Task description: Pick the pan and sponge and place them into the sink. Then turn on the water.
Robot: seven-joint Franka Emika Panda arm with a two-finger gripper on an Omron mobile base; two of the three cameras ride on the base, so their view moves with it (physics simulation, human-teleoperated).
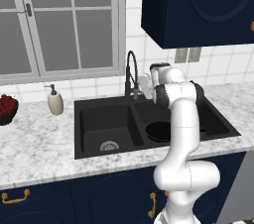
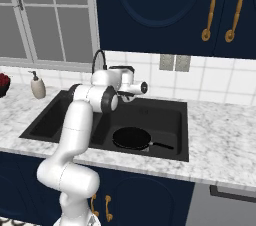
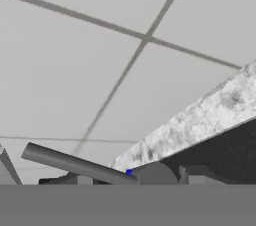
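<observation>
Below the fingers (image 2: 121,93), pan (image 2: 131,138).

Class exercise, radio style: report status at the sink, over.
Gripper up at the faucet, grip unclear. Pan lying in the right basin of the sink. Nothing seen blocking.

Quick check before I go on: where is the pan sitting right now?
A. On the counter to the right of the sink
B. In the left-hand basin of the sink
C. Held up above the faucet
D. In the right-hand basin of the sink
D. The right base view shows the pan lying flat on the floor of the right-hand basin of the sink, handle pointing right.
</observation>
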